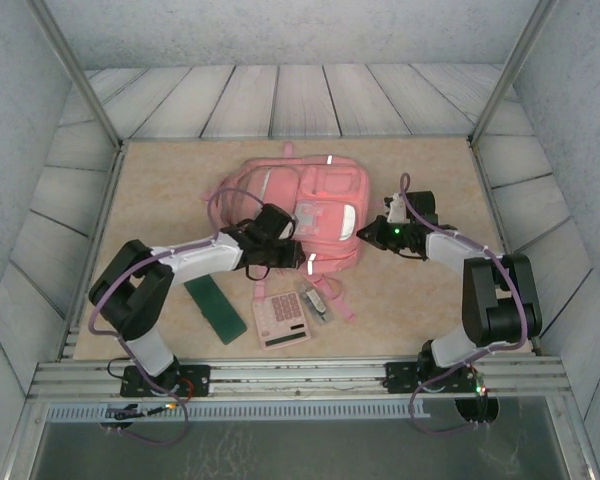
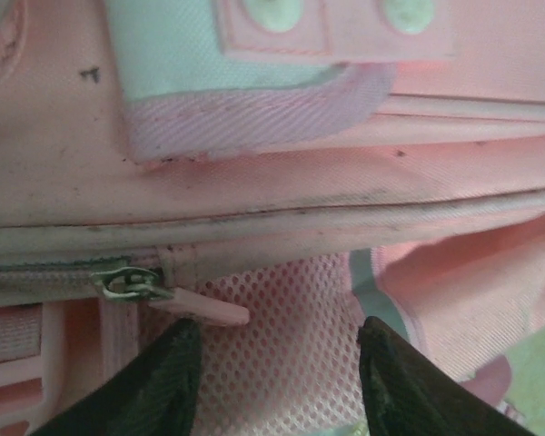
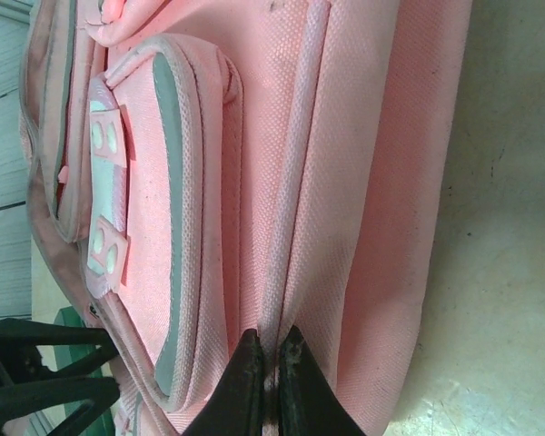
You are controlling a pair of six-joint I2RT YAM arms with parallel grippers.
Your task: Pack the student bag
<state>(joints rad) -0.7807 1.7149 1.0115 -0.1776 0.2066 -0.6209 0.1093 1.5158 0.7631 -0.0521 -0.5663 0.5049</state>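
The student bag [image 1: 302, 205] is a large pink backpack lying flat in the middle of the table. My left gripper [image 1: 278, 238] is at about the middle of its near edge. In the left wrist view that gripper [image 2: 277, 363] is open over the bag's pink mesh pocket [image 2: 291, 309]. A metal zipper slider [image 2: 127, 283] with a pink pull tab [image 2: 204, 311] lies just above the left fingertip, with nothing between the jaws. My right gripper [image 1: 377, 233] is at the bag's right side. Seen from the right wrist, this gripper [image 3: 271, 359] is shut on a raised fabric seam [image 3: 286, 227] of the bag.
A green notebook [image 1: 212, 308], a pink calculator [image 1: 281, 319] and a small grey item [image 1: 315, 300] lie on the table in front of the bag. A pink strap [image 1: 338, 296] trails beside them. Bare tabletop [image 1: 430, 300] lies to the right, walls all round.
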